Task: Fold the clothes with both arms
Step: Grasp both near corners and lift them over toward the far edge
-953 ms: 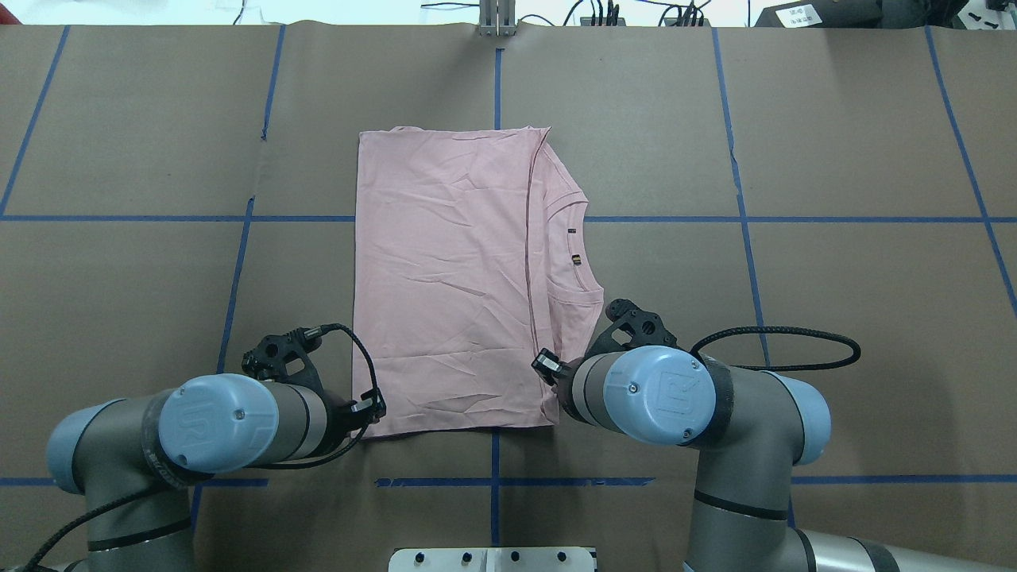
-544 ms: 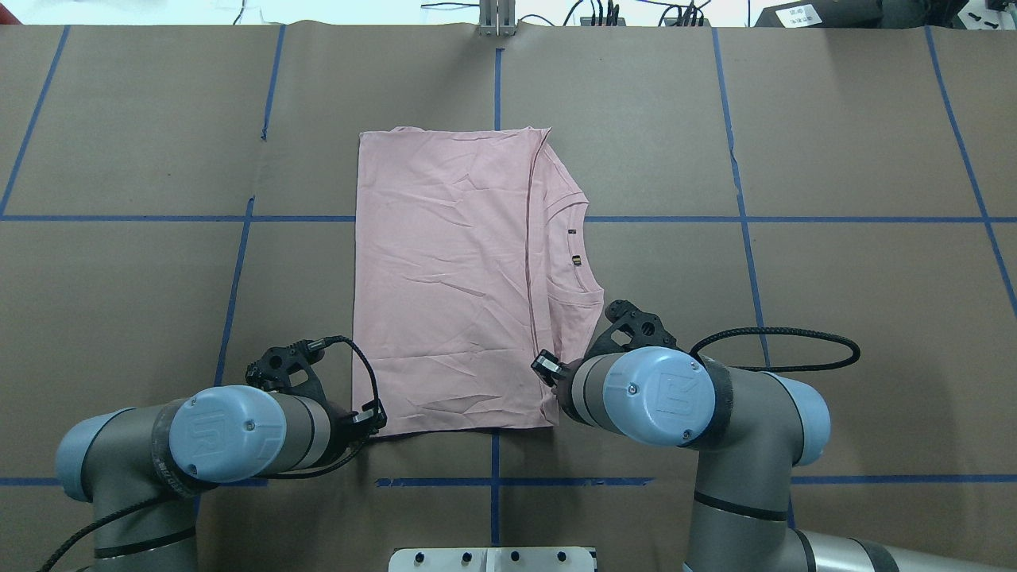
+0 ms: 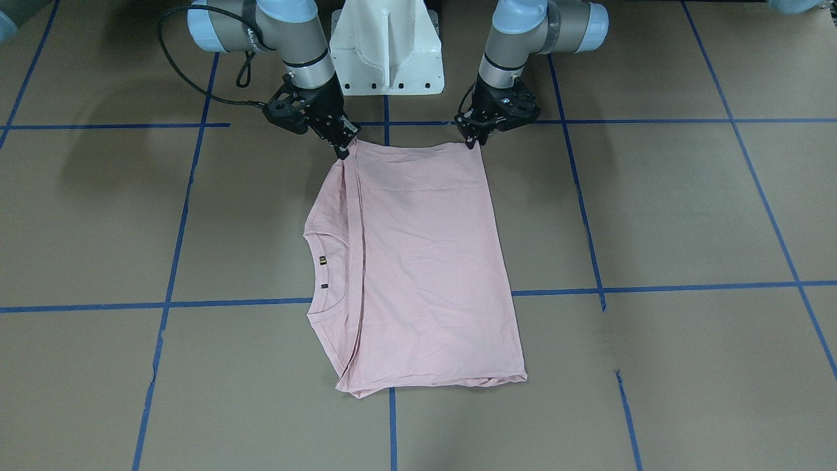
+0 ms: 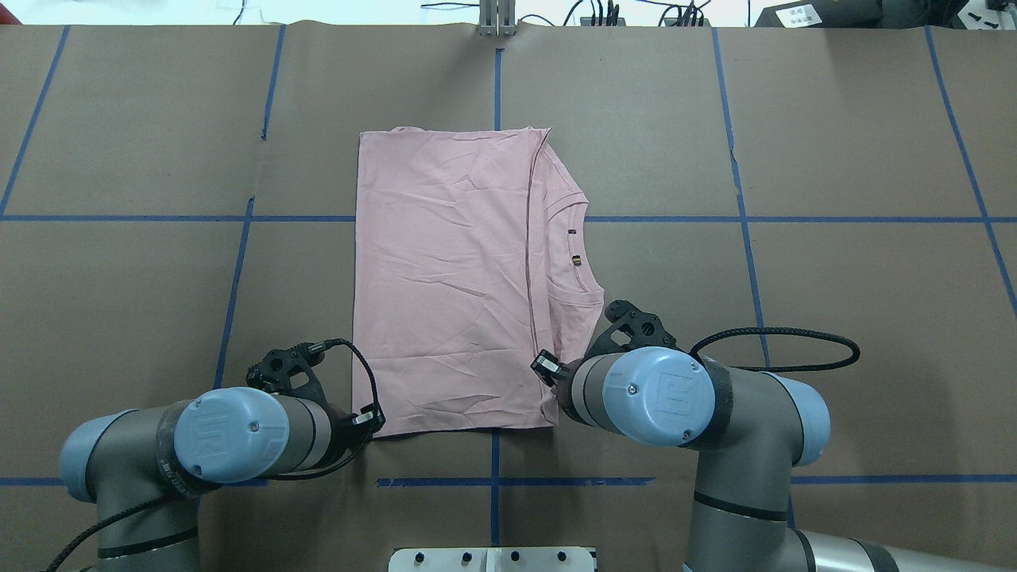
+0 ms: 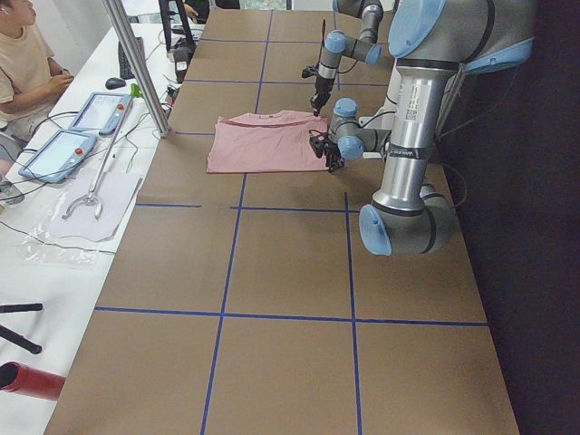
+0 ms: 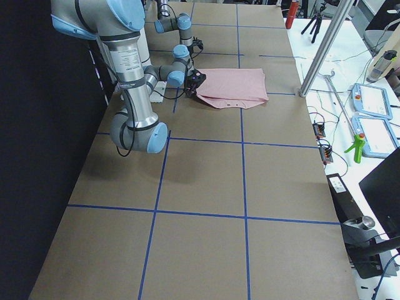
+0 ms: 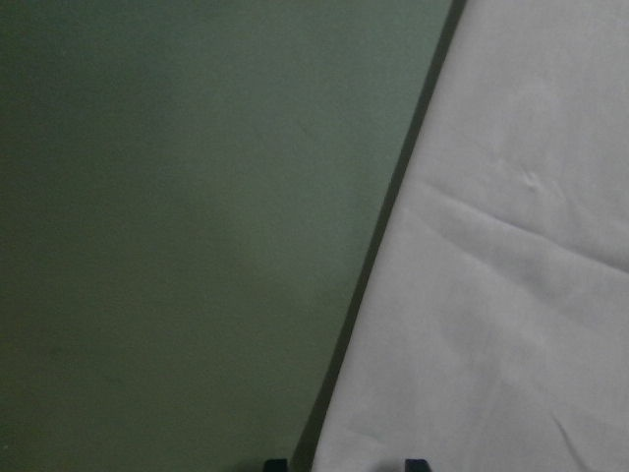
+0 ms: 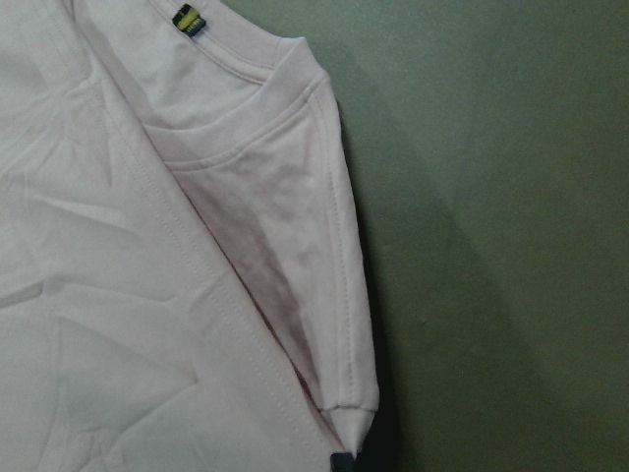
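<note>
The pale pink T-shirt (image 3: 425, 261) lies folded in a rectangle at mid-table, plain side up, with its collar and small tag (image 4: 577, 260) along the right edge in the overhead view (image 4: 445, 278). My left gripper (image 3: 472, 142) points down at the shirt's near left corner. In the left wrist view its two fingertips (image 7: 276, 463) stand apart, astride the shirt's edge (image 7: 491, 295). My right gripper (image 3: 343, 152) is at the near right corner, and its tip (image 8: 344, 462) is shut on the sleeve corner (image 8: 349, 398). The dog print is hidden.
The white pedestal base (image 3: 386, 46) stands just behind both grippers. Blue tape lines (image 4: 496, 481) cross the brown table cover. A black cable loop (image 4: 794, 349) hangs off my right arm. A metal post (image 5: 136, 63), tablets (image 5: 72, 127) and a seated person (image 5: 23, 54) are beyond the far edge.
My left arm has drawn back toward the base and settled lower at the shirt's near left corner. My right arm and the shirt have not moved.
</note>
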`<state>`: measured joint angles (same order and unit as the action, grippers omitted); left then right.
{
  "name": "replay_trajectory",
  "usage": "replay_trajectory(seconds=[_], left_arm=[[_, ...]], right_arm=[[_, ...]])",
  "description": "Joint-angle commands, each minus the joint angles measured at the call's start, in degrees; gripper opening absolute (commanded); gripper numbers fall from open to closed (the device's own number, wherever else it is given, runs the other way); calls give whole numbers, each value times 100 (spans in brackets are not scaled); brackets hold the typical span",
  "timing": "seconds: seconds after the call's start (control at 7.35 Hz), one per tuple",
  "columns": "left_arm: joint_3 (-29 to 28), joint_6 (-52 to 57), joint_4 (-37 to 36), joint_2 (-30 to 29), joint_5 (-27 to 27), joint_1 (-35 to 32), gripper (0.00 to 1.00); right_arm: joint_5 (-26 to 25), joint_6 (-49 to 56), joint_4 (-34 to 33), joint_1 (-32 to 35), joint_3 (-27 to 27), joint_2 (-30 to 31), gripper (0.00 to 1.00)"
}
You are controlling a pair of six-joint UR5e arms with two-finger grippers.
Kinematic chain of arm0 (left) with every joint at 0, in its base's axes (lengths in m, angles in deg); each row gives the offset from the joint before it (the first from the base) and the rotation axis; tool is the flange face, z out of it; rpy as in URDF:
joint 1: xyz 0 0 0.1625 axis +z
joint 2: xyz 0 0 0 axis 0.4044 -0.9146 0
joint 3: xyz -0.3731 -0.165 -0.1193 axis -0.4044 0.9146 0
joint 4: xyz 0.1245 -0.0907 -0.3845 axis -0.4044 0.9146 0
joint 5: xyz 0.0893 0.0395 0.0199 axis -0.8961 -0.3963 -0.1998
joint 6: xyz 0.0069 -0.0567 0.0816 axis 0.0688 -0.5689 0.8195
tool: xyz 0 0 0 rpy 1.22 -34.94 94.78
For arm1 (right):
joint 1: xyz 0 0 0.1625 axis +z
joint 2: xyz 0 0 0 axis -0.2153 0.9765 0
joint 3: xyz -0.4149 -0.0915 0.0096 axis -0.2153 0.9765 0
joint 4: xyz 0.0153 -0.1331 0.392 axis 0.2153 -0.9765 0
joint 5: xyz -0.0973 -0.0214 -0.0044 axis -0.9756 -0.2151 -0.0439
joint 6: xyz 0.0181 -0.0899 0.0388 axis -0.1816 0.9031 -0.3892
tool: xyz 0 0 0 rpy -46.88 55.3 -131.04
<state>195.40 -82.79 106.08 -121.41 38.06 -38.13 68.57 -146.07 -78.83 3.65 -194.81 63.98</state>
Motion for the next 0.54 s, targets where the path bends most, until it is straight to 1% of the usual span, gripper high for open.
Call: replay_trajectory(seconds=[0.0, 0.27, 0.41], left_arm=[[-5, 9, 0, -36, 10, 3, 0], [178, 26, -9, -71, 36, -14, 0], [597, 35, -278, -80, 54, -14, 0]], right_arm=[[9, 7, 0, 0, 0, 2, 0], [-17, -11, 0, -9, -87, 28, 0], [-96, -45, -26, -218, -497, 368, 0]])
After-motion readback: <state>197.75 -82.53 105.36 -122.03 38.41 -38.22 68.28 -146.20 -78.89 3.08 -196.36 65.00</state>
